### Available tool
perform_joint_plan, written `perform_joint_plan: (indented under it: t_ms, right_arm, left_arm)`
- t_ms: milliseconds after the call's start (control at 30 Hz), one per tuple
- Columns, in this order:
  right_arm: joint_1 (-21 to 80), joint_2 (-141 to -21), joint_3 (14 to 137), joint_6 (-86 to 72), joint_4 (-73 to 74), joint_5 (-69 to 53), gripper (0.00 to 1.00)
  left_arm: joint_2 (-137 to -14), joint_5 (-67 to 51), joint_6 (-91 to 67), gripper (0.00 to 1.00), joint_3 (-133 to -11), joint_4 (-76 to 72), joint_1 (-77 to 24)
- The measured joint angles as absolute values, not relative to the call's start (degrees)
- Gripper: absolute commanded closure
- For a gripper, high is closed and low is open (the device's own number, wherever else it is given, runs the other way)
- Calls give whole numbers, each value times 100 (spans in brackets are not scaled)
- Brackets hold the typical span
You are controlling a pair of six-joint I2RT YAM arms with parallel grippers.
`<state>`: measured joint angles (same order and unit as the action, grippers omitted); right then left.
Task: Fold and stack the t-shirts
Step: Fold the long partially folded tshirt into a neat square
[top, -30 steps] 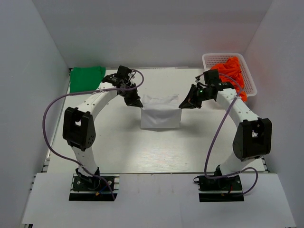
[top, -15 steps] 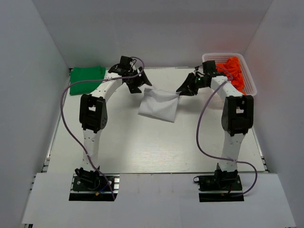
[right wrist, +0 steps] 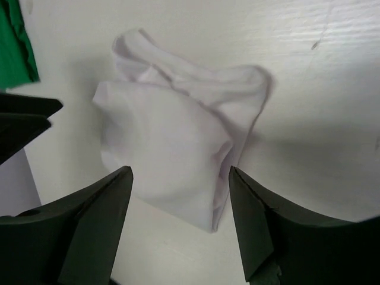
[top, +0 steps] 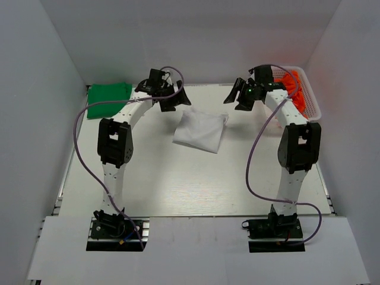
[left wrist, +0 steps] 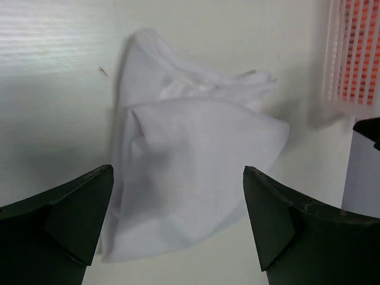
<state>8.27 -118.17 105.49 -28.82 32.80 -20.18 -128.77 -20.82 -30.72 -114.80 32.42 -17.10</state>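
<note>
left gripper (top: 180,100) and right gripper (top: 236,100) hang open and empty over the white t-shirt (top: 200,132), lying loosely folded and skewed mid-table; stacking looks next, calling for a regrasp and carry onto the green t-shirt (top: 108,98) at far left.

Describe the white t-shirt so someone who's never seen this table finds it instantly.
On the white table, look toward the far middle. The white t-shirt lies there rumpled, unlike the green t-shirt at the far left and the orange-filled basket at the far right.
</note>
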Motion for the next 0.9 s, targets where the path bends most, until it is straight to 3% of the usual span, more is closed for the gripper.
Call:
perform_joint_plan:
  t_ms: [200,633,900]
  right_arm:
    - [1485,-10794,8807,-2685,2593,-2469,28]
    - [1905,-10978,6667,-3354,392,-3229,24]
    - [1959,-10731,5542,-3428,-580,-3826,24]
  left_arm:
    - [-12103,-2338,-2860,0,-9894,2836,-2303]
    - [-11813,-2637,-3393,0,-8047,1693,-2368]
    - [-10632,-2744,-3468,0,-6311,1214,-2464]
